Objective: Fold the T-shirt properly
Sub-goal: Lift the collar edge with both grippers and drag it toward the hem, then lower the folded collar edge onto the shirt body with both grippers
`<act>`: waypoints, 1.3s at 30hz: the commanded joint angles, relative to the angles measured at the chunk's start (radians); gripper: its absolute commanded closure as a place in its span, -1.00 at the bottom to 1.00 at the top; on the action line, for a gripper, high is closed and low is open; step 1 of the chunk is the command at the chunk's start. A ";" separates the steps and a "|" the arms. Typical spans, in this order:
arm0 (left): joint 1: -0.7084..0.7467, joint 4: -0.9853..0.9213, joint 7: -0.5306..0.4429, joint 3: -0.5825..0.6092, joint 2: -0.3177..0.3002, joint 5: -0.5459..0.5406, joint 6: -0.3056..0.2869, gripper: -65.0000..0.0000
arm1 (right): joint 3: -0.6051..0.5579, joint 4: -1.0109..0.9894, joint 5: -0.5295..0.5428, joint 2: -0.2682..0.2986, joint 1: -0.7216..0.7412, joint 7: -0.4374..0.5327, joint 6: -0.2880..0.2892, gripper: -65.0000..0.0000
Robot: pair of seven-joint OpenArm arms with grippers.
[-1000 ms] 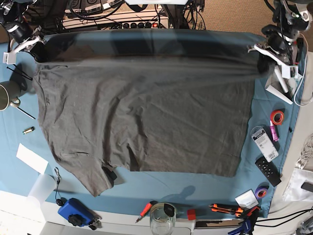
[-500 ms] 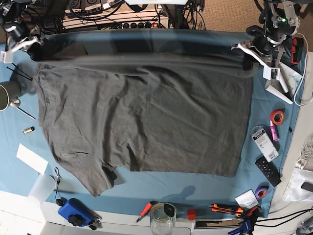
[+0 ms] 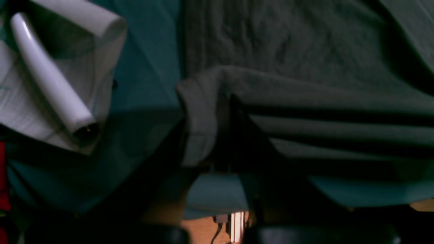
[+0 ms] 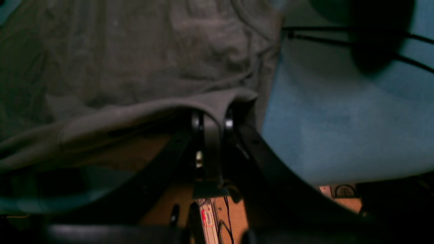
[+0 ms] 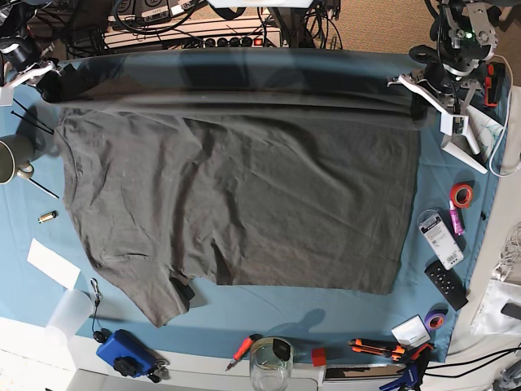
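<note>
The large dark charcoal-grey cotton T-shirt (image 5: 244,195) lies spread over the teal-blue table cloth (image 5: 244,305), covering most of its middle. Its near part rests flat and creased, one corner of the near edge curled over a small black object (image 5: 186,290). Its far edge is lifted off the cloth and stretched in a blurred, taut band between the two arms. Judged from this, the fold is at its opening stage: the far edge is picked up at both corners, but no part of the shirt is yet laid over another, so the whole carrying-over, setting down and any further folds are left.

The right gripper (image 4: 212,118) is closed on the T-shirt; the right wrist view shows a grey fabric corner draped over and pinched between its black jaws, with the rest of the shirt sagging away to one side. In the base view this arm sits at the far corner near a grey mug (image 5: 11,159).

The left gripper (image 3: 223,135) is likewise shut on the T-shirt: the left wrist view shows a bunched fabric corner clamped in the dark jaws, with pleats running tight away from it. This arm reaches in from the opposite far corner, above a white tube-shaped object (image 5: 464,138) lying on paper at the table's edge. Both arms hold their corners raised, the right a little higher than the left.
</note>
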 commanded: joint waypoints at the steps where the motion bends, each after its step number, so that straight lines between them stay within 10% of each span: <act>1: 0.003 0.016 -0.016 -0.011 -0.016 0.041 0.019 1.00 | -0.001 0.014 0.000 0.026 -0.002 0.037 -0.012 1.00; 39: -0.183 -0.052 -0.045 0.015 -0.022 0.037 -0.027 1.00 | -0.193 0.012 -0.180 0.026 0.154 0.098 -0.014 1.00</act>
